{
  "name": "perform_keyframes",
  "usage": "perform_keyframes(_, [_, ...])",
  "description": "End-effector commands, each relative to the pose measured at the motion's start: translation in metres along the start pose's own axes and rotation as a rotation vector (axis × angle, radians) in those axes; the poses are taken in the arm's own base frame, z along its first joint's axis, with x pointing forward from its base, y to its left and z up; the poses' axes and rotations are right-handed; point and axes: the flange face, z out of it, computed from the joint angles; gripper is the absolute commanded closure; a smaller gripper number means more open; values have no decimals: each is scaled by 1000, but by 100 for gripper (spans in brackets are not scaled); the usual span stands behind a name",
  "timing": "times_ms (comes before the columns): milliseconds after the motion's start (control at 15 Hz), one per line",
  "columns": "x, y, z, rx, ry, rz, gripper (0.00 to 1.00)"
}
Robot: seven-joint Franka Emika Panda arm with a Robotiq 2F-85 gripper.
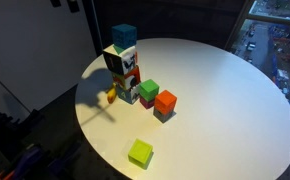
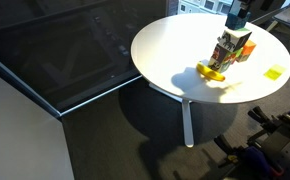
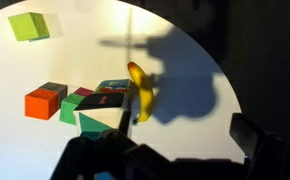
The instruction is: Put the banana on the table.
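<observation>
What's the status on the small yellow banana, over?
Gripper open, holding nothing. Small curved yellow banana lies right beside the stack of coloured blocks on the round white table. Approach from above clear.

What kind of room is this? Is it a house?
Probably an office or lab high up in a building, not certain: a big window looks down on a street, and a plain round white table holds stacked coloured blocks.
</observation>
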Motion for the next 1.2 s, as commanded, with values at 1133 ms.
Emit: perform_keyframes(1133, [-63, 12, -59, 19, -63, -13, 0])
